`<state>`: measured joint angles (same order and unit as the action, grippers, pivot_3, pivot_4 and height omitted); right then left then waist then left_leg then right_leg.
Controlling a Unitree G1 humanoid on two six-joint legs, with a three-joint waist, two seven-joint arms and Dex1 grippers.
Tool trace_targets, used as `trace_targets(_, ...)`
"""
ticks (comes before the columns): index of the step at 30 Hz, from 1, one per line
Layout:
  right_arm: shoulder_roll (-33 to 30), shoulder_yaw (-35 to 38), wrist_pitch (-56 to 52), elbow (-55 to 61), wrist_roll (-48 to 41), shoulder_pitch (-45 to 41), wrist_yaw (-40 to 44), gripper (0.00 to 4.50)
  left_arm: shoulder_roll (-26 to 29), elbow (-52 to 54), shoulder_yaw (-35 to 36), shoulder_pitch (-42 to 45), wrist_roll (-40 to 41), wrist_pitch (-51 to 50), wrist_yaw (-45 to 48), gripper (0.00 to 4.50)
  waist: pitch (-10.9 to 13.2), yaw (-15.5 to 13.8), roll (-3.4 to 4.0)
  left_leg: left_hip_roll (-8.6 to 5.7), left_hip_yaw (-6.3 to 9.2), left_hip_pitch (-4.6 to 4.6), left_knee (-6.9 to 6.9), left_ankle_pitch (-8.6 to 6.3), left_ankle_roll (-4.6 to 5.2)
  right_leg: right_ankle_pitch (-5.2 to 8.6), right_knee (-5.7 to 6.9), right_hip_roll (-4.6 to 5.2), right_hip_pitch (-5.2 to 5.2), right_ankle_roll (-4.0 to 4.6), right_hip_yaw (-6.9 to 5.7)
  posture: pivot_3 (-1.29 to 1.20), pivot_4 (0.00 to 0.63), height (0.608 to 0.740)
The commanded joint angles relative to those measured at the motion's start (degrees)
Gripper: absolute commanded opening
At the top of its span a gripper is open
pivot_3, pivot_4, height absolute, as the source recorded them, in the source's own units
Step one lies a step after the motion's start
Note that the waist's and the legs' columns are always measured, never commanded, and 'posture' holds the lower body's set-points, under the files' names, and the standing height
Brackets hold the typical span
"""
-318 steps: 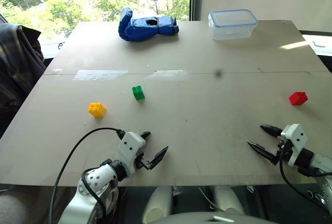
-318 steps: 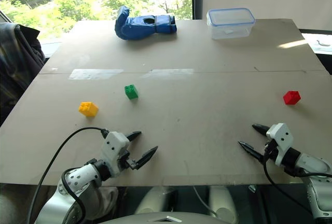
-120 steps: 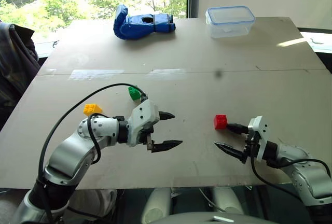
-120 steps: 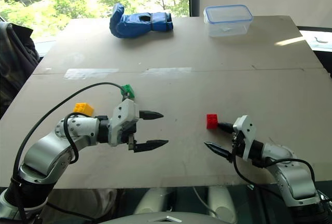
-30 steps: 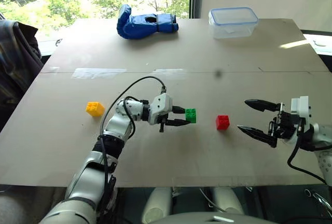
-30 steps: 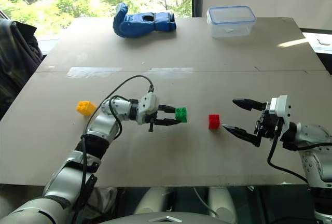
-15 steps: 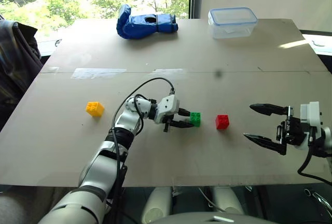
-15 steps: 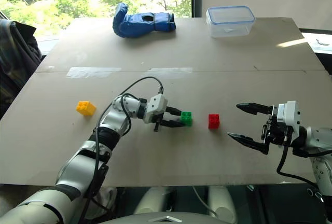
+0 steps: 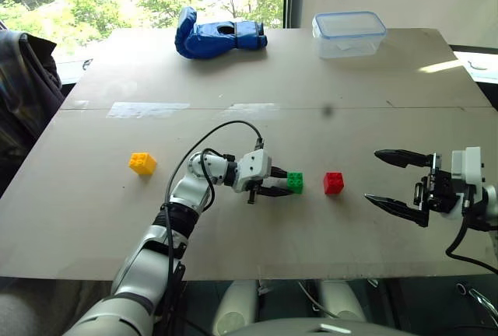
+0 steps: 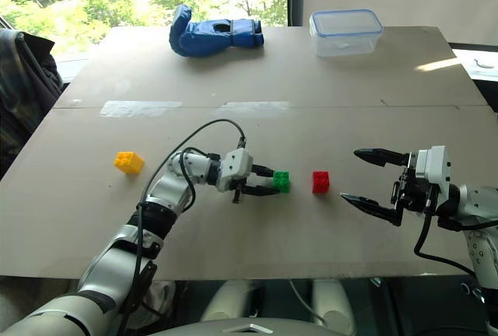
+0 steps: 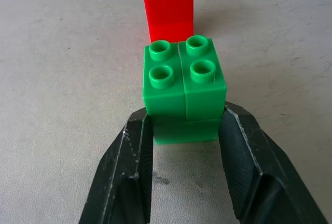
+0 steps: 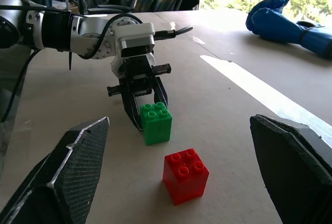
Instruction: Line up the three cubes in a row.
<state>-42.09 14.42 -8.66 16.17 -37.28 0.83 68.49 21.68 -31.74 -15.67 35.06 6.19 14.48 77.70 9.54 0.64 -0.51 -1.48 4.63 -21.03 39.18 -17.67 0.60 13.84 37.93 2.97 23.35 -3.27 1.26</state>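
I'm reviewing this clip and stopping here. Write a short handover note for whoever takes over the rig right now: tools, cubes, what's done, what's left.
Left tool: shut on the green cube, which sits on or just above the table, a short gap left of the red cube.
Right tool: open, holding nothing, hanging to the right of the red cube.
Yellow cube: alone, far out to the left.
Done: green and red are roughly side by side.
Left: release green, then bring yellow in next to green to complete the row.
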Motion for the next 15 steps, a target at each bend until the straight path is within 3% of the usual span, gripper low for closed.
trace_targets(1, -0.2, 1.17, 0.86, 0.17, -0.27, 0.02, 0.52, 4.5, 0.16, 0.58, -0.9, -1.22, -1.48, -1.2, -1.3, 1.2, 0.0, 0.0, 0.0, 0.0, 0.01, 0.04, 0.0, 0.0, 0.0, 0.0, 0.0, 0.0, -0.04, 0.0, -0.01, 0.0, 0.15, 0.74)
trace_targets(15, 0.39, 1.0, 1.98, -0.29, 0.3, 0.41, 0.7, 4.5, 0.19, 1.63, -1.52, -2.06, -1.99, -2.7, -3.7, 1.2, -0.01, -0.09, 0.01, 0.01, 0.03, 0.24, 0.01, 0.0, 0.01, 0.0, 0.0, 0.01, -0.24, 0.0, -0.01, 0.0, 0.15, 0.74)
